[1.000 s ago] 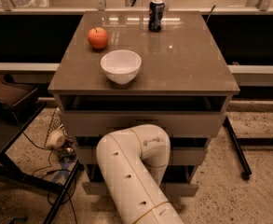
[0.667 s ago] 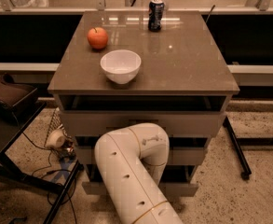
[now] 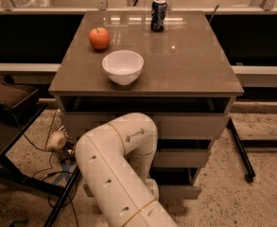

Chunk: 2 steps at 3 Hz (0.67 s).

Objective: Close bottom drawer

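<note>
— Where does the bottom drawer (image 3: 179, 191) sit?

— Lowest of three pale fronts under the desk (image 3: 194, 70), close to the floor. Only its right part shows; the white arm (image 3: 114, 169) covers its centre and left. A dark gap separates its top edge from the middle drawer (image 3: 181, 158). How far out it stands, I cannot tell.

— And the gripper?

— The gripper (image 3: 151, 188) is low, right against the bottom drawer's front, tucked behind the arm's elbow. Whether it is open or closed, I cannot tell.

— Room around it?

— To the right, bare speckled floor (image 3: 223, 197) runs up to a slanted black leg (image 3: 238, 146) ending in a small foot. To the left it is crowded: cables (image 3: 43, 171), a black frame (image 3: 64, 197) and a pale round object (image 3: 57, 140) just beside the cabinet's corner.

— On the desk?

— A white bowl (image 3: 122, 66) near the front edge, an apple (image 3: 99, 38) behind it to the left, a can (image 3: 159, 14) by the back edge. All stand apart.
</note>
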### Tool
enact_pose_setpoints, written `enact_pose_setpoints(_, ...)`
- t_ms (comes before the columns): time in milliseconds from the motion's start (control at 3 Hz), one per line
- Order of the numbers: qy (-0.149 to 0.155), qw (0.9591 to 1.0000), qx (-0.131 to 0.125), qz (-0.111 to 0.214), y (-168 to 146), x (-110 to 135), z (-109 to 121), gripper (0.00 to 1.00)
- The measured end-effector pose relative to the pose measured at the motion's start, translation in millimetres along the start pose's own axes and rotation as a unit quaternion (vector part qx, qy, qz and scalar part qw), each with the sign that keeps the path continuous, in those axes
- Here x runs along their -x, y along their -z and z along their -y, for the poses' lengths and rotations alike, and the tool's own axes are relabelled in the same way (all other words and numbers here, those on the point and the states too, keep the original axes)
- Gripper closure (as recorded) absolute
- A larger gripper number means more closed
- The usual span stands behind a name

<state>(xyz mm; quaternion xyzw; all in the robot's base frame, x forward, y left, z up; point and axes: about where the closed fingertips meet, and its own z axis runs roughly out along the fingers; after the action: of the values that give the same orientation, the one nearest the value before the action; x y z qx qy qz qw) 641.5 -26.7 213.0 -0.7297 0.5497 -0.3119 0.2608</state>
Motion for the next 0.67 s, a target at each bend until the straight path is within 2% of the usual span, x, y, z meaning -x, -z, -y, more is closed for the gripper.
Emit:
enact_pose_setpoints(333,0.012,0.9997,0.02,-0.003,-5.9,-0.8,-3.7,1.0)
enact_pose_setpoints(667,0.012,0.9997,0.02,-0.003,-6.3,-0.2,-5.1,1.0)
